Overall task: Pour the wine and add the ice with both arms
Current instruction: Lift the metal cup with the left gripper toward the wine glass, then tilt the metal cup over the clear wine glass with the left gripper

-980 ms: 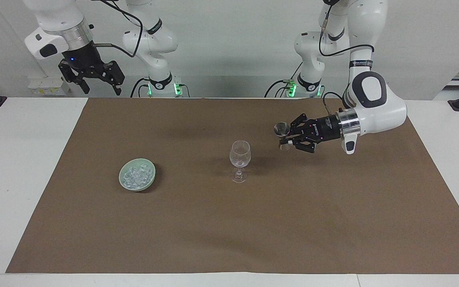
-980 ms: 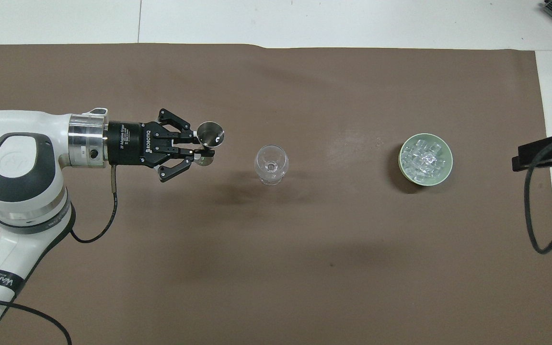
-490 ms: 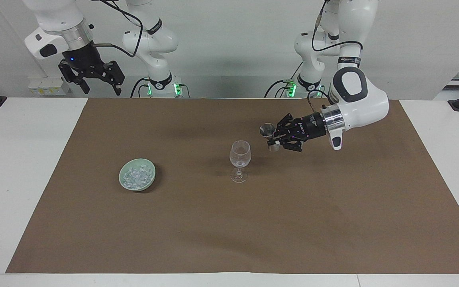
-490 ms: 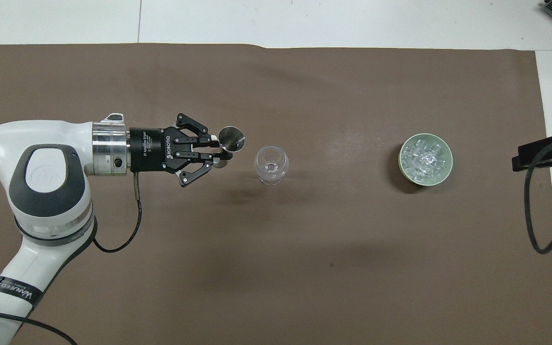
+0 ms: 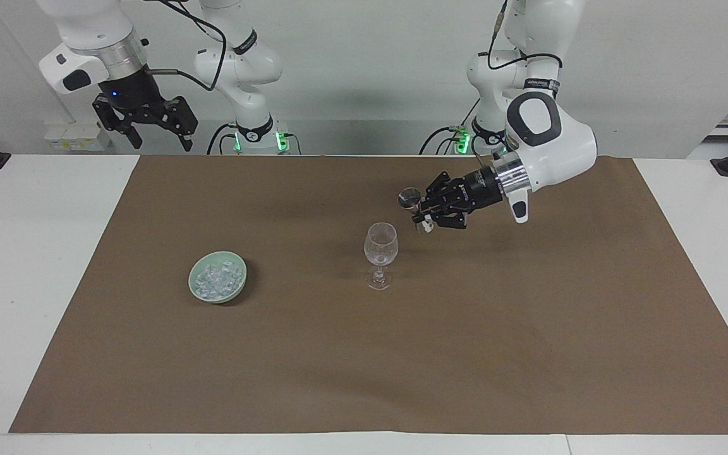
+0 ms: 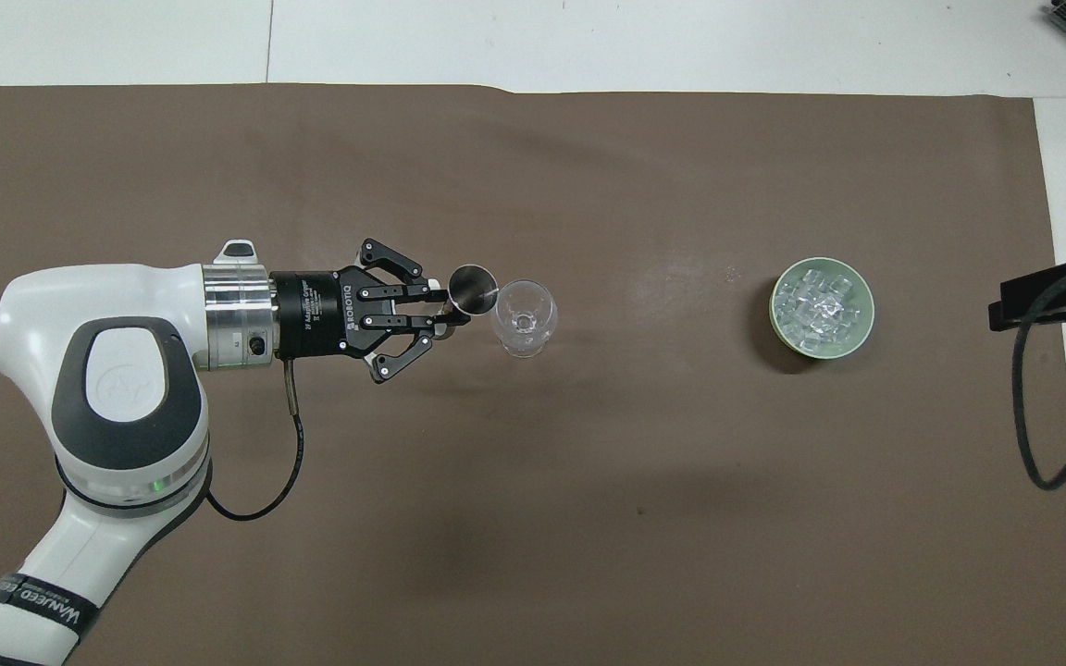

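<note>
A clear stemmed glass (image 5: 381, 243) (image 6: 523, 319) stands upright at the middle of the brown mat. My left gripper (image 5: 423, 217) (image 6: 448, 310) is shut on a small double-ended metal measuring cup (image 5: 410, 198) (image 6: 473, 286). It holds the cup in the air just beside the glass rim, toward the left arm's end. Wine is hidden; I cannot tell what the cup holds. The ice (image 5: 215, 278) (image 6: 820, 303) is heaped in a pale green bowl (image 5: 191, 278) (image 6: 820, 351) toward the right arm's end. My right gripper (image 5: 160, 143) waits open, high over the table's edge at that end.
A brown mat (image 5: 364, 366) (image 6: 533, 518) covers most of the white table (image 5: 35, 284). A black cable (image 6: 1037, 444) loops over the mat's edge at the right arm's end.
My left arm has carried the measuring cup toward the glass, from well apart to just beside the rim. The right arm has not moved.
</note>
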`<state>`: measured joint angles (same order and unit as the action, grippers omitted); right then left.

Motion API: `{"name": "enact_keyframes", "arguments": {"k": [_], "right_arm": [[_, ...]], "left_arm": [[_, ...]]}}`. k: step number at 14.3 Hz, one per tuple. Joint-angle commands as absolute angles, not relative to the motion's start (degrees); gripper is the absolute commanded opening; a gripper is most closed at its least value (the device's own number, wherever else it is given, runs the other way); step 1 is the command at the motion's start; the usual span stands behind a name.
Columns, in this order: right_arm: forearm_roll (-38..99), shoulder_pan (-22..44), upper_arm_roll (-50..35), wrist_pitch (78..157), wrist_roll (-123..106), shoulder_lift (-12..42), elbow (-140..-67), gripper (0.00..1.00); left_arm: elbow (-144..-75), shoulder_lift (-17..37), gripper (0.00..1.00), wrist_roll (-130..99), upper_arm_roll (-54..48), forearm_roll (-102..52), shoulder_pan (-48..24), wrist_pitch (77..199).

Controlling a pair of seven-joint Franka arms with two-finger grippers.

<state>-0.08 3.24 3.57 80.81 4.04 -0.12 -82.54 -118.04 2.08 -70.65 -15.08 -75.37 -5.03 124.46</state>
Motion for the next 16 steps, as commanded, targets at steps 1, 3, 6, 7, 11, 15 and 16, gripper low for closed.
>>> {"name": "enact_keyframes", "arguments": {"k": [1, 3, 6, 7, 11, 15, 16], "right_arm": [[1.76, 2.46, 3.52, 80.24, 3.25, 0.18, -81.74, 1.00], [1.76, 2.46, 3.52, 80.24, 3.25, 0.18, -81.74, 1.00], [1.76, 2.46, 3.52, 80.24, 3.25, 0.18, -81.74, 1.00], [1.76, 2.37, 3.52, 80.24, 3.25, 0.18, -81.74, 1.00], [1.76, 2.46, 3.52, 80.24, 3.25, 0.18, -81.74, 1.00], [1.76, 2.46, 3.52, 80.24, 3.25, 0.18, -81.74, 1.00], [1.76, 2.46, 3.52, 80.24, 3.25, 0.18, -81.74, 1.00]], "left_arm": [[-120.32, -0.18, 0.00, -72.68, -15.29, -76.11, -6.06, 128.14], [-120.15, -0.18, 0.00, -74.52, -15.38, -75.59, -6.06, 129.02], [-119.71, 0.00, 0.00, -79.43, -16.35, -70.61, -6.07, 131.13], [-119.36, 0.09, 0.00, -82.50, -17.04, -67.27, -6.15, 131.57], [-117.69, 0.44, 0.00, -88.15, -17.67, -61.79, -6.15, 132.01], [-116.99, 0.79, 0.00, -93.67, -18.89, -56.97, -6.24, 134.37], [-116.98, 0.79, 0.00, -95.26, -19.59, -55.30, -6.24, 134.91]]}}
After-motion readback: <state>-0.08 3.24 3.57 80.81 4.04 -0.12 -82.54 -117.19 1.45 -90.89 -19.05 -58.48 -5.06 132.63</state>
